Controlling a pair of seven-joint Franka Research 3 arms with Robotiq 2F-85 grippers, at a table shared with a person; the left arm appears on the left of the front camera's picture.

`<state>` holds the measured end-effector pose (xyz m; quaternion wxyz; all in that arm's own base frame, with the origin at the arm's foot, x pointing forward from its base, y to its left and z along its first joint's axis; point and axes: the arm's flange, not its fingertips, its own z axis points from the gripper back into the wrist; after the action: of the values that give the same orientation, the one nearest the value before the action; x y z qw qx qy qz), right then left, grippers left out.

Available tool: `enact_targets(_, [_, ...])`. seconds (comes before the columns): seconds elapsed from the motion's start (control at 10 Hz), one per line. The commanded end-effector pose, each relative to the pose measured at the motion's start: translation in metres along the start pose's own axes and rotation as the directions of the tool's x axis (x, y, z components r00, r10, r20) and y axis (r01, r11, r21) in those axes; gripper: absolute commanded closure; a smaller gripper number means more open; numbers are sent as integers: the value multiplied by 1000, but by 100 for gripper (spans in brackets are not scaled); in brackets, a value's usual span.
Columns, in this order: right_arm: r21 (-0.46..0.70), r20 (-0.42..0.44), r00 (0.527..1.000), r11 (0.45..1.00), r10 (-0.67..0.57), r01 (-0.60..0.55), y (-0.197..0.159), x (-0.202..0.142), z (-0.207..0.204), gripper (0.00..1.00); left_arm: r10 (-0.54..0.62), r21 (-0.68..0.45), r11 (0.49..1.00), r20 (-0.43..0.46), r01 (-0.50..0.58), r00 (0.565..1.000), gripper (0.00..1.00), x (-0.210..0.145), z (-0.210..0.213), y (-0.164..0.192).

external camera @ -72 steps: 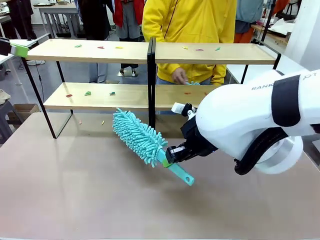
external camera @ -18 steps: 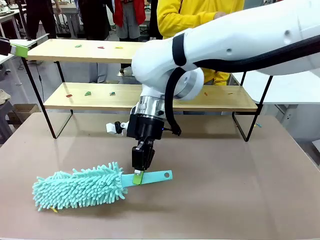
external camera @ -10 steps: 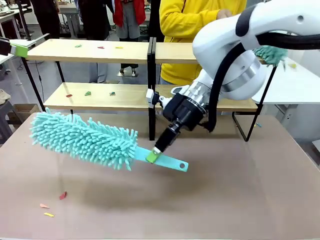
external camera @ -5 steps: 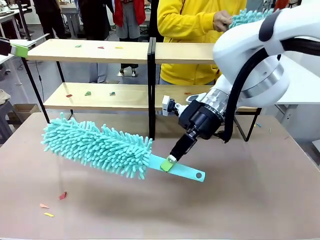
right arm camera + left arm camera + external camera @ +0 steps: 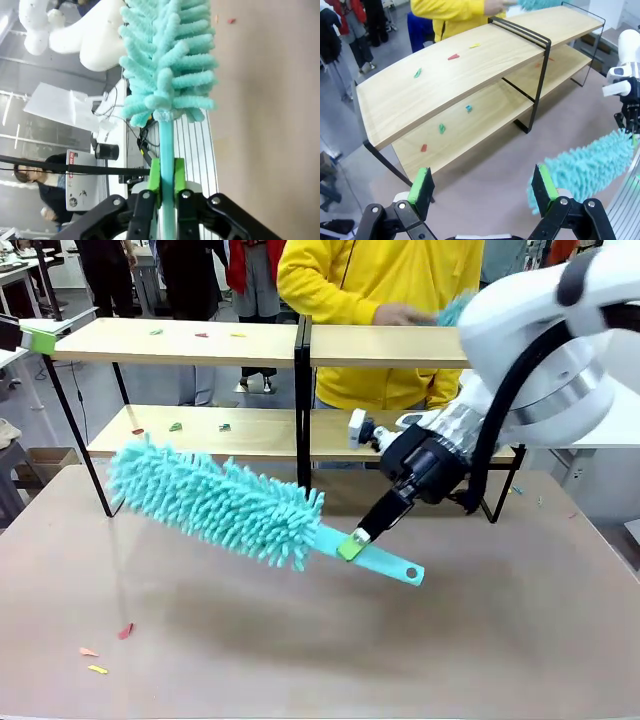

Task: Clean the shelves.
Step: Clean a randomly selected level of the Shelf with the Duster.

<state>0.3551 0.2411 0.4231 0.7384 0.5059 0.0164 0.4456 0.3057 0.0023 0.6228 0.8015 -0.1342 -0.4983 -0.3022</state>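
Observation:
The shelves (image 5: pixel 180 342) stand across the far half of the table, two light wood boards on a black frame with a centre post (image 5: pixel 303 410). Small coloured scraps (image 5: pixel 202 335) lie on the left halves of both boards. My right gripper (image 5: pixel 352 544) is shut on the handle of a teal fluffy duster (image 5: pixel 215 502), held tilted above the table in front of the lower board. The right wrist view shows the green pads (image 5: pixel 154 181) clamped on the handle (image 5: pixel 166 150). My left gripper (image 5: pixel 482 187) hangs open and empty off the shelves' (image 5: pixel 470 75) left end.
A person in a yellow top holds a second teal duster (image 5: pixel 455 310) at the right half of the top board. Three scraps (image 5: pixel 97 668) lie on the brown tabletop (image 5: pixel 480 640) near its front left. My big white right arm (image 5: pixel 545 360) covers the rack's right end.
My right gripper has carried the duster to the right and a little higher above the table. The person's duster has come down to the top board's right half.

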Motion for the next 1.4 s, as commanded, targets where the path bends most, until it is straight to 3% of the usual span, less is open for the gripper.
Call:
enact_targets(0.0, [-47,139,988,998,59,-53,50,-45,43,88,6,8,1000,-13,-6,1000,0,0,1,-1])
enact_targets(0.2, [-92,181,982,995,58,-42,108,-93,99,88,6,8,1000,-13,-6,1000,0,0,1,-1])
enact_targets(0.3, [-170,296,951,985,89,-40,137,-117,133,88,6,8,1000,-13,-6,1000,0,0,1,-1])
enact_targets(0.5, [-417,498,835,909,235,-6,184,-156,196,88,6,8,1000,-13,-6,1000,0,0,1,-1])
enact_targets(0.7, [-573,530,766,820,363,8,222,-189,240,88,6,8,1000,-13,-6,1000,0,0,1,-1])
enact_targets(0.8, [-588,511,755,808,411,-41,240,-207,255,88,6,8,1000,-13,-6,1000,0,0,1,-1])
enact_targets(0.9, [-583,494,762,810,419,-68,250,-229,268,88,6,8,1000,-13,-6,1000,0,0,1,-1])
enact_targets(1.1, [-556,540,795,826,275,92,212,-236,269,88,6,8,1000,-13,-6,1000,0,0,1,-1])
enact_targets(1.2, [-585,538,750,811,385,4,254,-233,270,88,6,8,1000,-13,-6,1000,0,0,1,-1])
enact_targets(1.3, [-585,538,750,811,385,4,254,-233,270,88,6,8,1000,-13,-6,1000,0,0,1,-1])
